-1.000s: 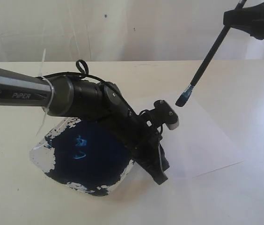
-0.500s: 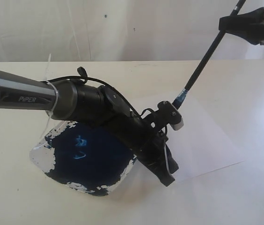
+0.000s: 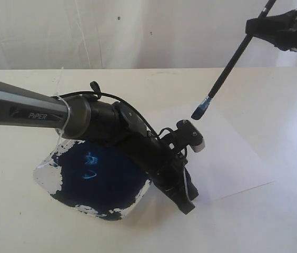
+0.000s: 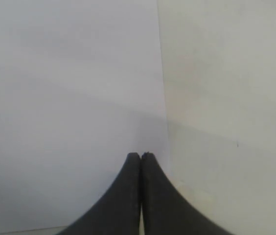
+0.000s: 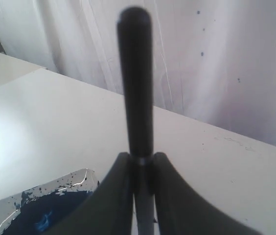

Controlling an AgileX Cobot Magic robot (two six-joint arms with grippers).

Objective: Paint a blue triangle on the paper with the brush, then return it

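Note:
The brush (image 3: 231, 62) hangs slanted, its blue-stained tip just above the far part of the paper (image 3: 227, 158). At the upper right my right gripper (image 3: 277, 25) is shut on its black handle (image 5: 136, 83); in the right wrist view the gripper (image 5: 141, 159) pinches the handle at the silver band. My left gripper (image 3: 187, 206) is shut with nothing in it, its tips down on the paper's near edge. The left wrist view has the left gripper (image 4: 140, 155) by the paper's (image 4: 69, 98) border. No blue triangle shows on the paper.
A clear paint dish (image 3: 46, 171) holding a large dark-blue pool lies left of the paper, under my left arm (image 3: 101, 118); its corner (image 5: 11, 208) appears in the right wrist view. Cream table (image 4: 226, 98) surrounds the sheet. A white curtain backs the table.
The brush and right gripper have drifted slightly left, the tip staying just above the paper. The left arm has shifted a little, its gripper still shut at the paper's edge.

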